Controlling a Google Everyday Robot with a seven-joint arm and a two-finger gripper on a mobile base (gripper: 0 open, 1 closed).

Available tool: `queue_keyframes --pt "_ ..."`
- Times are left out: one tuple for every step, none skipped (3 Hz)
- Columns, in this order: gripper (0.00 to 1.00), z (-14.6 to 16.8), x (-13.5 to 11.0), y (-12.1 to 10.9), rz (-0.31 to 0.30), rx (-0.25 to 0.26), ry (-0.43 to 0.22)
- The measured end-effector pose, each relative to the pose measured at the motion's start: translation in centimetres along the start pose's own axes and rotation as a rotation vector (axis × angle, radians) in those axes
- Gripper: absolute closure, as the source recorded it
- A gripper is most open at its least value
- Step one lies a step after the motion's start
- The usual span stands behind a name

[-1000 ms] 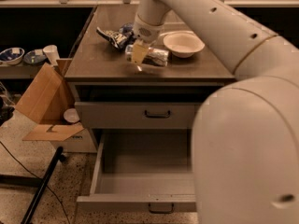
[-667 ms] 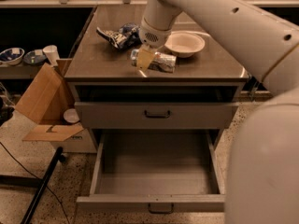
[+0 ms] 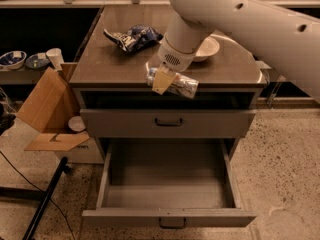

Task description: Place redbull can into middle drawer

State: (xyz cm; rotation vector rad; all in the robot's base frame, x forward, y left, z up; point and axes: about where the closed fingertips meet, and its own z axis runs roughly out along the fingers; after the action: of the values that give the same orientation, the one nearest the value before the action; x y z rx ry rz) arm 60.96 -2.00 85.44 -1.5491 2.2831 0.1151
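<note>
Silver-and-blue redbull can (image 3: 176, 85) is in the gripper (image 3: 163, 80), lying sideways right at the front edge of the countertop (image 3: 110, 66). 1 second back it was further in on the top, nearer the white bowl (image 3: 207, 49). Since then the arm has carried it forward. You can read that as grasp done, transport under way. The fingers are closed around the can's left half, and 1 tan finger (image 3: 161, 81) shows across the front of it.

Middle drawer (image 3: 167, 181) is pulled open directly below with its grey floor bare, so your target is ready. Top drawer (image 3: 125, 124) is shut, flat front only, and sits between the can and the target. My call: you need to bring the can out past that front, then down into the open drawer, before letting go.

Hard to see:
- The 2nd finger is behind the can, not visible.
- You can't tell if the can's right end touches the counter edge or hangs clear.
- The wrist covers the bowl's left part.
- The arm fills the upper right and runs out of frame.
- The middle drawer's back part is in shadow under the top drawer.

Snack bag (image 3: 132, 36) lies on the countertop behind, apart from the can.
</note>
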Motion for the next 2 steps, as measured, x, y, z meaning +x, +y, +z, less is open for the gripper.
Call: queue_keyframes --pt "1.0 1.3 1.7 2.7 0.049 -0.003 -0.024" --pt "1.0 3.6 3.4 5.3 0.075 0.002 -0.063"
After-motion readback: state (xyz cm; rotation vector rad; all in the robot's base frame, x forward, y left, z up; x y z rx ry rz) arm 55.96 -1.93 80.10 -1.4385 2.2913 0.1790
